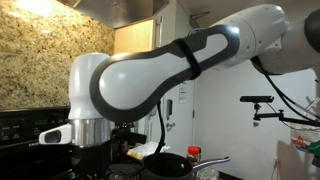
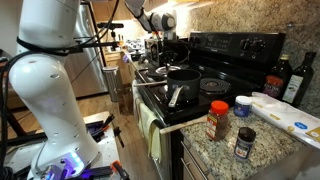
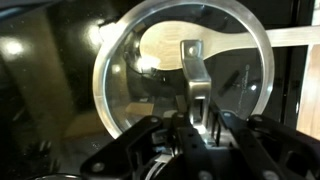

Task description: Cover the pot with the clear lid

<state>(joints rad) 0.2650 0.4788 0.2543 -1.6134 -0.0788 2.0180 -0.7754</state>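
Observation:
The pot (image 2: 183,79) is deep and black and sits on a front burner of the stove, its silver handle (image 2: 176,97) pointing to the stove's front edge. It also shows low in an exterior view (image 1: 166,165). The clear lid (image 3: 125,70) fills the wrist view, round with a thin metal rim and a metal centre knob (image 3: 191,58). My gripper (image 3: 196,112) is closed around that knob from above. In an exterior view my gripper (image 2: 164,44) is over the back of the stove, behind the pot and apart from it.
The black stove (image 2: 225,60) has a raised back panel. On the granite counter (image 2: 215,150) stand spice jars (image 2: 218,119) (image 2: 245,143), a white-lidded jar (image 2: 242,105), a white plastic package (image 2: 285,112) and dark bottles (image 2: 300,76). A towel (image 2: 150,135) hangs on the oven front.

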